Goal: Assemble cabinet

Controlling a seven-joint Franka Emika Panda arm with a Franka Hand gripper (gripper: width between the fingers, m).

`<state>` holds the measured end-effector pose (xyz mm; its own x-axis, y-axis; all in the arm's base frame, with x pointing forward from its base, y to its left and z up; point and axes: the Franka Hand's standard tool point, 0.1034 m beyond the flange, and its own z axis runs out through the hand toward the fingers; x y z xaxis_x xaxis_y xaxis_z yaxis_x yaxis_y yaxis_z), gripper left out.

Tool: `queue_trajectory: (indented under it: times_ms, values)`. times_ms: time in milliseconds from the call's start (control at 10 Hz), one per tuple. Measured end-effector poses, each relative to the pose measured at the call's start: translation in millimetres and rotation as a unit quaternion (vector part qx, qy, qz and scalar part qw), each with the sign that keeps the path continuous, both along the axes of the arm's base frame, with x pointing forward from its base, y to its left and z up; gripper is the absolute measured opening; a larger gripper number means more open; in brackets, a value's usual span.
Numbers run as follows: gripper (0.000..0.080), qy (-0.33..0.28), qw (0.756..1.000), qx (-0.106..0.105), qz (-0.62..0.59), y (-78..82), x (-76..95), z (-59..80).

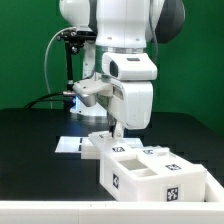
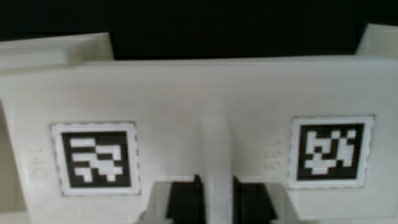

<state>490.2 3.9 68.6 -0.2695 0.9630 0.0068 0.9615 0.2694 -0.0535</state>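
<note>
The cabinet is a large white box-shaped body with thick walls and hollow compartments. It stands at the front on the exterior view's right and carries black-and-white marker tags. My gripper reaches down onto its far left corner. In the wrist view the cabinet fills the picture, with one tag on each side of a thin white ridge. My gripper straddles that ridge. The dark fingers sit close against both of its sides, so it looks shut on the ridge.
The marker board lies flat on the black table just beyond the cabinet on the exterior view's left. The white robot base and dark cables stand behind, in front of a green backdrop.
</note>
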Motion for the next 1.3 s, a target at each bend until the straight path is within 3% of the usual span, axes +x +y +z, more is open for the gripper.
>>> queue_trajectory:
  times_ms: [300,700,900,1300]
  values:
    - [0.0064,-0.002,1.0,0.004,0.01,12.0,22.7,0.7]
    - [0.0064,0.001,1.0,0.003,0.006,9.0,19.9,-1.9]
    - [0.0064,0.0,0.999,0.01,0.039,6.7,33.2,-2.8]
    - [0.0064,-0.005,1.0,0.017,0.008,30.9,58.5,-2.6]
